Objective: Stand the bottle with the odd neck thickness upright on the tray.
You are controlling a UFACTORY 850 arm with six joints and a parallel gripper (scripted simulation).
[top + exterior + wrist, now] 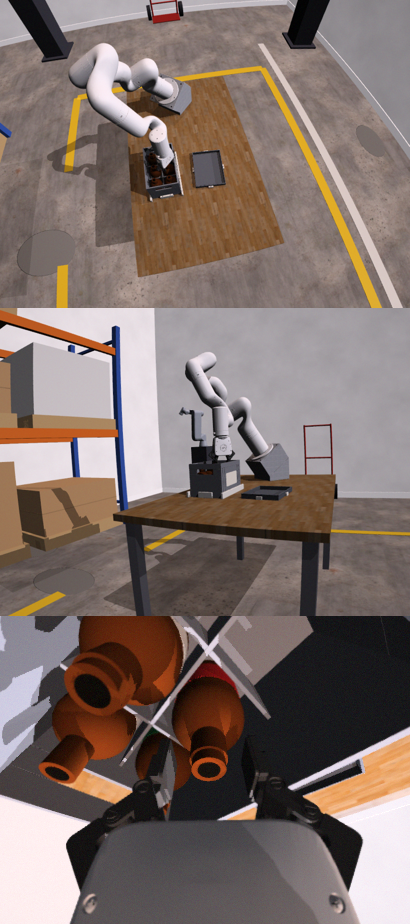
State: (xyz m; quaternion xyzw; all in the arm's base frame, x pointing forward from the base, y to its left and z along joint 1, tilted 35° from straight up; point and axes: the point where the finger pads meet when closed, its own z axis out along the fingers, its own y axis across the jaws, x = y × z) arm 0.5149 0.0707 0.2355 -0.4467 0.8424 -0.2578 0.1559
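A grey crate (162,172) with dividers stands on the wooden table and holds several brown bottles upright. The dark tray (208,168) lies flat to its right, with nothing on it. My gripper (208,750) is open, its fingers standing apart on either side of the neck of a bottle with a red label (208,721), not touching it. In the wrist view a wide-mouthed bottle (125,656) stands in the cell beyond, another bottle (82,736) is to its left, and a fourth is partly hidden behind my left finger. In the side view the gripper (222,457) sits just above the crate's rim (215,477).
The arm's angled base (172,95) stands at the table's far end. A grey device on a black block (198,440) stands behind the crate. Shelving with cartons (56,417) is off to the left, and a red hand truck (317,450) stands behind the table.
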